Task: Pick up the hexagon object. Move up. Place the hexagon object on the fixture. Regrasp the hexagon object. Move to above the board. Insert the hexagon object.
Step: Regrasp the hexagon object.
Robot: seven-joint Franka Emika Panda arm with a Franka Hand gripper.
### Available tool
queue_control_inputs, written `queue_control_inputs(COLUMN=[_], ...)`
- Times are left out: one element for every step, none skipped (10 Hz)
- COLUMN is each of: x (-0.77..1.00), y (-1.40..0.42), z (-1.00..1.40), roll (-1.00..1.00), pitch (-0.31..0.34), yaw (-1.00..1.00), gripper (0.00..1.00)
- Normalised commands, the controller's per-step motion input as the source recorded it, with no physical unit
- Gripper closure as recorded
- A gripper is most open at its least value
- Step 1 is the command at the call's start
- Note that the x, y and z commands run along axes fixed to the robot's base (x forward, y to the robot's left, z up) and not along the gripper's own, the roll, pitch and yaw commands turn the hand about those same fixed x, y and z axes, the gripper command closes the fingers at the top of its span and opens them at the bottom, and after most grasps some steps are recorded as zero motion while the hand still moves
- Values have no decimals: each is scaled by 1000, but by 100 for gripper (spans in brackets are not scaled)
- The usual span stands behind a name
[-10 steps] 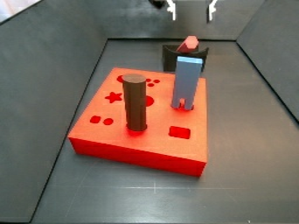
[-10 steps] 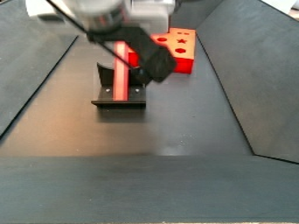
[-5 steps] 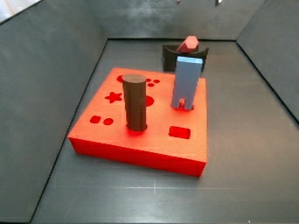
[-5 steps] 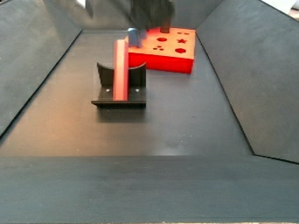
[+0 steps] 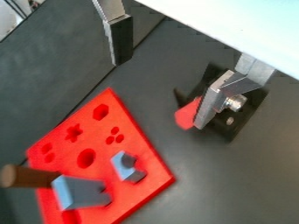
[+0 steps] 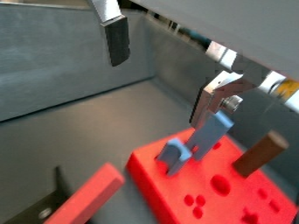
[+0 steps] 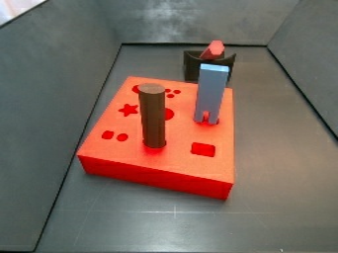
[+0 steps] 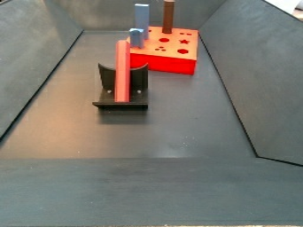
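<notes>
My hand (image 5: pixel 176 61) is now high above the tabletop (image 8: pixel 178 115). It has gone out of both side views, where a second ago it was near the red bar; only the wrist views show it. Its fingers (image 6: pixel 115 41) are spread wide and hold nothing.

The red bar (image 8: pixel 120 71) stands upright and leans in the fixture (image 8: pixel 120 102), well apart from the red board (image 8: pixel 169 51). In a side view its top (image 7: pixel 214 46) shows behind the blue block (image 7: pixel 212 91). So I judge that the placing is done, and the next step is to grasp the bar again.

On the board, the brown cylinder (image 7: pixel 153 116) and the blue block already stand in their holes. The fixture is in the middle of the tray floor, and the grey walls (image 8: pixel 53 71) are away from it on both sides. There is free room above and around the bar, so I think I can come down from above without touching anything.
</notes>
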Motion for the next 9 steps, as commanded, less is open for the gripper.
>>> queue_control_inputs(x=[-19,-13,-11,-6,-3,0,3,4,14], y=[8,-5,-10,-13,-18,-16,-17,-20,-21], z=[-4,-1,12,13,8,9,12,10,10], roll=[1000,1000,1000,1000,1000,1000,1000,1000,1000], pitch=[40,37,33,30,27,26,31,35,46], yaw=[7,7,9,9,11,12,15,16,20], gripper=[0,0,0,0,0,0,0,0,0])
